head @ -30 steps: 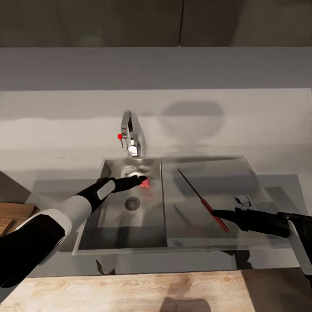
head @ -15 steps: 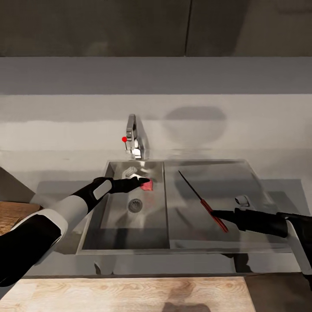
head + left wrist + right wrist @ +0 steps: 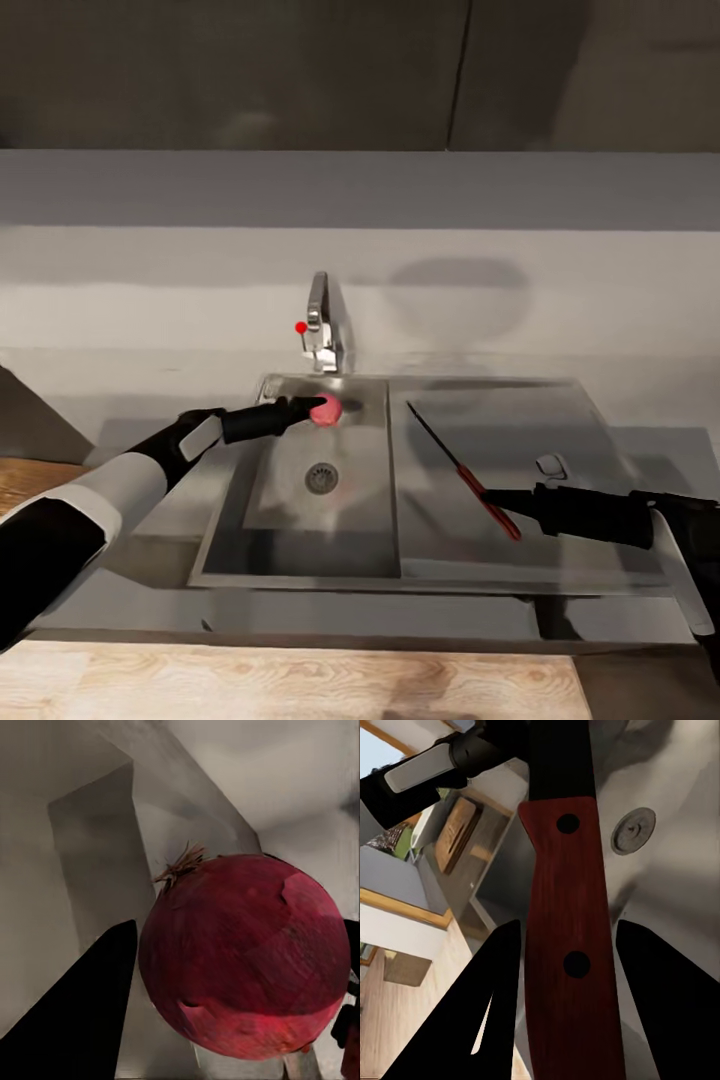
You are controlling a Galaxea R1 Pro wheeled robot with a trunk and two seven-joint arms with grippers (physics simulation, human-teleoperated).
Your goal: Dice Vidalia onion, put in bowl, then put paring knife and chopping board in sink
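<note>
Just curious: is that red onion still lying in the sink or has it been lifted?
Lifted, it seems: the onion sits at the left gripper's tip above the sink floor, between its jaws in the wrist view.

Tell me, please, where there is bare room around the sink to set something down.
The drainboard is bare behind the paring knife. The sink floor is free in front of the drain. It is crowded by the tap, where the left gripper holds the onion.
</note>
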